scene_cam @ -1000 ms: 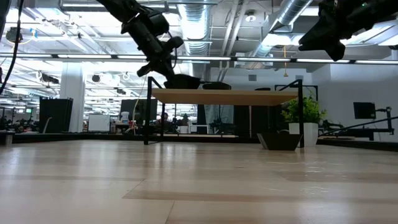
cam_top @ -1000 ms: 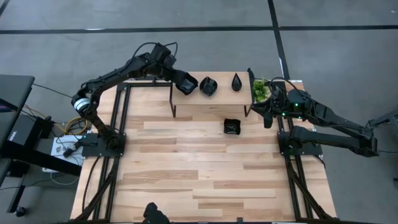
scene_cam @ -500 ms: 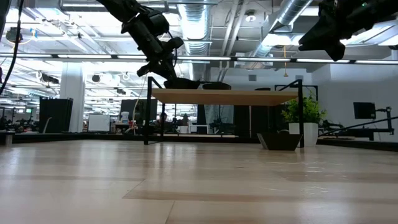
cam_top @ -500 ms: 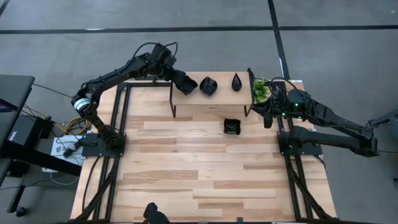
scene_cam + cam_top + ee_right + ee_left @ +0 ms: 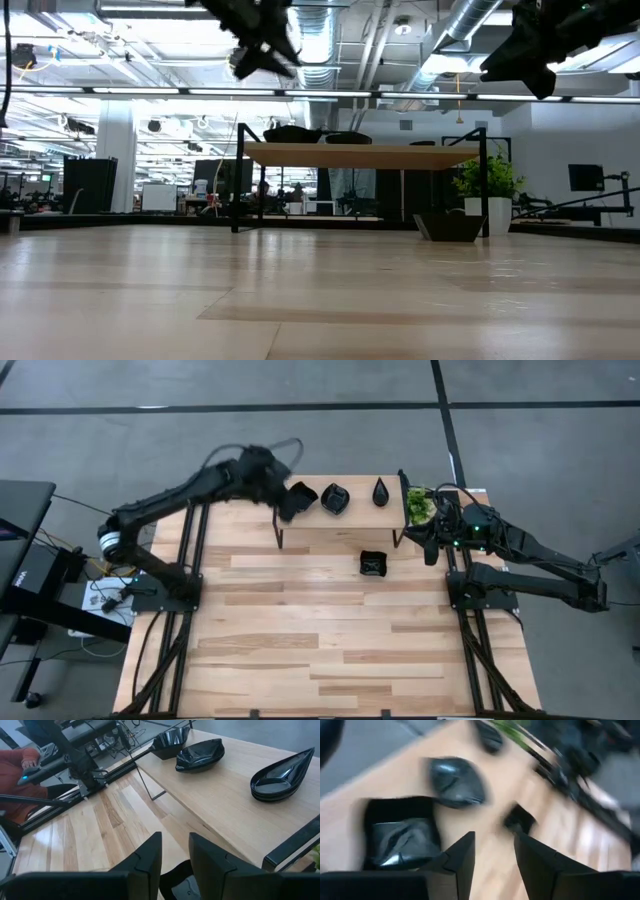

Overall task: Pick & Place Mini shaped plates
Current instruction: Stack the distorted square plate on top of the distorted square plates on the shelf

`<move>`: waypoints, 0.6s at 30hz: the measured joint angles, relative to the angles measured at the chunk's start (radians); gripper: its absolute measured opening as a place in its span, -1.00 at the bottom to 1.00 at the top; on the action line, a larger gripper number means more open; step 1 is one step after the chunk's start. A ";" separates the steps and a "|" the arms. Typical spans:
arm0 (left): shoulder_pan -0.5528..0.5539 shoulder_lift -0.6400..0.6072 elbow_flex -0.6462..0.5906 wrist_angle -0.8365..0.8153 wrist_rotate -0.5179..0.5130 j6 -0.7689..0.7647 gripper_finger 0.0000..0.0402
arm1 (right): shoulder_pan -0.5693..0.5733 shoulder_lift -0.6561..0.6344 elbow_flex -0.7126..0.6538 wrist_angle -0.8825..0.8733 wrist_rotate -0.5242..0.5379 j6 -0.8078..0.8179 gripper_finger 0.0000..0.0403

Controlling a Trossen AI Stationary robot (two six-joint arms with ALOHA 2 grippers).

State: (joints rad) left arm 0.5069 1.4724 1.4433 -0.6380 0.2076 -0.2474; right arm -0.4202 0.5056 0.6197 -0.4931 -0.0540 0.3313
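1. One square black plate lies alone on the table, nearest the front, just before the small raised shelf.
2. Three stacks of mini shaped plates sit along that shelf: rounded squares, leaf ovals and teardrops.
3. Left claw hangs above the shelf's left end, over the square stack, fingers parted and holding nothing.
4. Right claw waits by the shelf's right end, fingers narrowly apart and empty.
5. Beside it, a green plant stands at the shelf's right end.
6. Beyond the table, a person's red sleeve shows.
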 joint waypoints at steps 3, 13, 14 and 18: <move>-0.131 -0.007 -0.002 -0.001 -0.065 0.095 -0.34 | 0.000 0.000 0.000 0.000 0.000 0.000 -0.54; -0.320 -0.008 -0.245 0.192 -0.180 -0.042 -0.42 | 0.002 0.000 0.000 0.006 -0.005 0.019 -0.54; -0.329 -0.008 -0.273 0.239 -0.176 -0.067 -0.42 | 0.002 0.000 0.000 0.006 -0.005 0.019 -0.54; -0.395 -0.008 -0.375 0.436 -0.155 -0.080 -0.42 | 0.002 0.000 0.000 0.005 -0.009 0.024 -0.54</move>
State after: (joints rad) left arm 0.1115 1.4643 1.0687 -0.2023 0.0525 -0.3274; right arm -0.4183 0.5056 0.6197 -0.4882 -0.0628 0.3550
